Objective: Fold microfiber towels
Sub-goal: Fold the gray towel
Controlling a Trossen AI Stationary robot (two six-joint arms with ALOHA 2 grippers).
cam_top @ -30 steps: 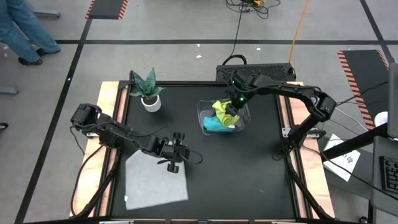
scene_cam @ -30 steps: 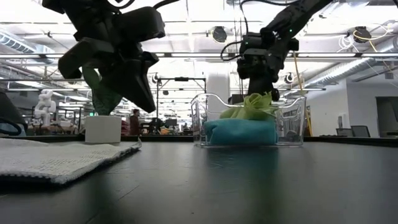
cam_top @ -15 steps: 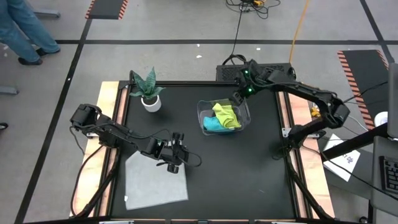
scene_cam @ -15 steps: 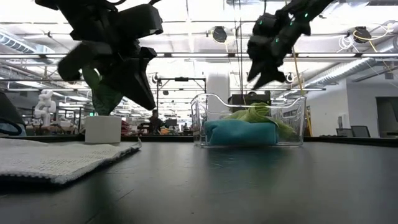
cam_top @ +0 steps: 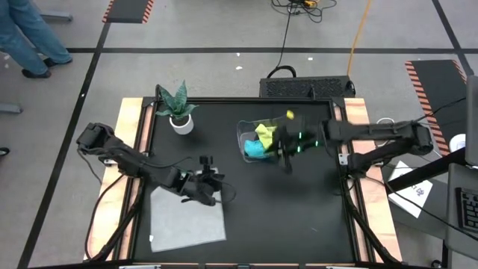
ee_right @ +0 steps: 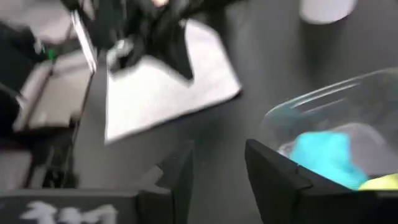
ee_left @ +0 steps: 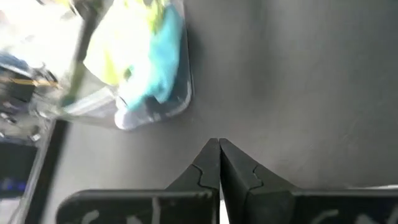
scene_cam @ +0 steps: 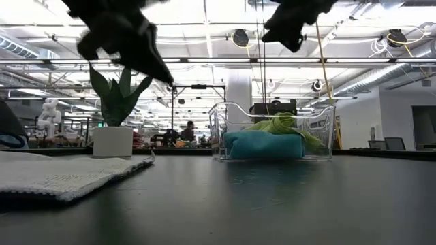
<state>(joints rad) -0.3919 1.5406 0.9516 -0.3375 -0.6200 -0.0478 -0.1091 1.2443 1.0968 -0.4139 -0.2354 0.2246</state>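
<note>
The light grey towel [cam_top: 187, 217] lies flat on the black table at the near left. The yellow-green towel [cam_top: 267, 134] and the teal towel [cam_top: 255, 149] lie bunched in a clear bin [cam_top: 242, 134] at mid-table. My left gripper [cam_top: 205, 187] hovers shut above the grey towel's far right corner; in its wrist view the fingers [ee_left: 219, 155] have nothing between them. My right gripper [ee_right: 217, 168] is open and empty, in the air just right of the bin [cam_top: 285, 155].
A potted plant [cam_top: 178, 112] stands at the far left of the table. Wooden side rails [cam_top: 128, 149] flank the black top. Bare table lies between the bin and the near edge [cam_top: 299, 217]. A person's legs [cam_top: 30, 37] show on the floor beyond.
My right gripper has risen out of the bin, gone to its far right, then swung toward the near edge on the bin's right side. The yellow-green towel has sunk back into the bin. My left gripper has risen a little above the grey towel, staying shut.
</note>
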